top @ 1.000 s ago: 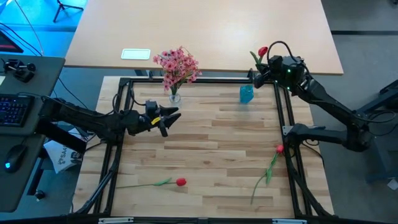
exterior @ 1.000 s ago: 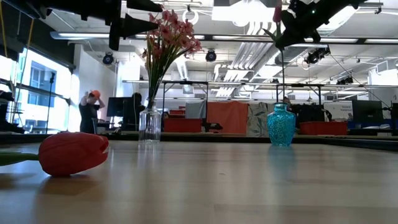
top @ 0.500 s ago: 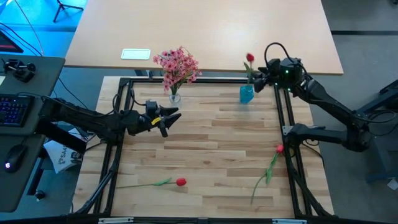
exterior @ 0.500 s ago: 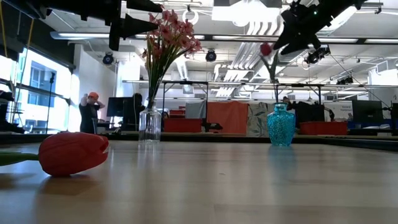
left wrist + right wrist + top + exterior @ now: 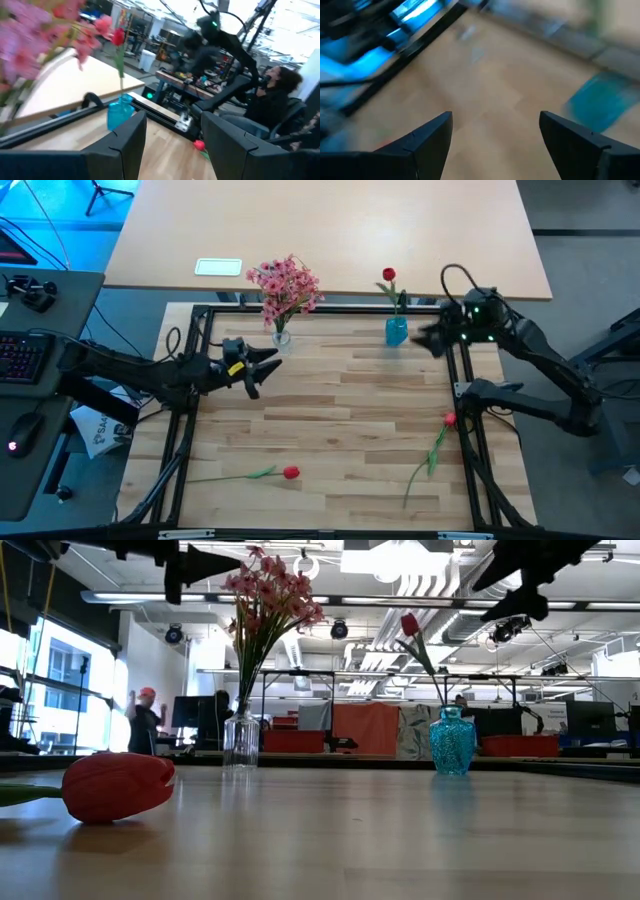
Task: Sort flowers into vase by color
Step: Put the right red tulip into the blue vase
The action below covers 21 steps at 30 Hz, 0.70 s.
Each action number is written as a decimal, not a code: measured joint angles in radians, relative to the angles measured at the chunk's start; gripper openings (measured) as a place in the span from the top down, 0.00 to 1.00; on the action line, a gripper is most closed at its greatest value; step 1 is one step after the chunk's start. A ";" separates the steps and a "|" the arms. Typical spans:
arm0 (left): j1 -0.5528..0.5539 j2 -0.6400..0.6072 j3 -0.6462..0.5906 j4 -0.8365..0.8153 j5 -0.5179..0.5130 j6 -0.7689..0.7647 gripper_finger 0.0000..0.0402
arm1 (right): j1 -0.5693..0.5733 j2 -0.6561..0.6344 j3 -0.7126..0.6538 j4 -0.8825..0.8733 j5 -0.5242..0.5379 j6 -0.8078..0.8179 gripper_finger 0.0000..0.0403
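Red tulip (image 5: 388,276) in blue vase (image 5: 396,332), prob. just clear of open right claw (image 5: 428,338).

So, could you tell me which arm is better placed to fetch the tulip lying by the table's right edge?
The right arm, I'd judge. Its open hand is on the same side as that tulip, just beside the blue vase. The left hand sits near the clear vase.

Both pincers (image 5: 262,366) (image 5: 425,340) agape, empty

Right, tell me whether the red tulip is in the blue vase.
In: the red tulip stands with its stem in the blue vase.
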 joint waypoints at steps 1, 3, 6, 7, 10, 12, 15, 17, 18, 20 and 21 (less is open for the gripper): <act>0.000 -0.013 0.000 -0.012 -0.012 0.007 0.55 | 0.020 -0.008 0.000 -0.036 -0.055 0.040 0.28; 0.000 -0.036 0.000 -0.036 -0.030 0.016 0.55 | 0.081 -0.017 0.000 -0.093 -0.127 0.131 0.29; 0.000 -0.055 0.000 -0.057 -0.064 0.017 0.55 | 0.209 -0.016 0.000 -0.121 -0.127 0.255 0.31; 0.000 -0.060 0.000 -0.064 -0.070 0.017 0.55 | 0.256 -0.010 0.000 -0.121 -0.112 0.293 0.32; 0.000 -0.064 0.000 -0.086 -0.075 0.023 0.55 | 0.392 0.026 0.000 -0.122 -0.061 0.387 0.33; 0.000 -0.063 0.000 -0.097 -0.074 0.023 0.55 | 0.483 0.066 0.000 -0.135 -0.001 0.468 0.34; 0.000 -0.064 0.000 -0.110 -0.074 0.008 0.55 | 0.609 0.150 0.000 -0.212 0.072 0.574 0.35; 0.000 -0.063 0.000 -0.129 -0.072 -0.014 0.55 | 0.693 0.218 0.000 -0.301 0.084 0.633 0.35; 0.000 -0.063 0.000 -0.138 -0.069 -0.026 0.55 | 0.734 0.250 -0.006 -0.334 0.087 0.668 0.35; 0.000 -0.063 0.000 -0.154 -0.046 -0.046 0.55 | 0.816 0.298 -0.048 -0.339 0.063 0.758 0.35; 0.000 -0.063 0.000 -0.163 -0.032 -0.054 0.55 | 0.856 0.312 -0.081 -0.314 0.037 0.811 0.35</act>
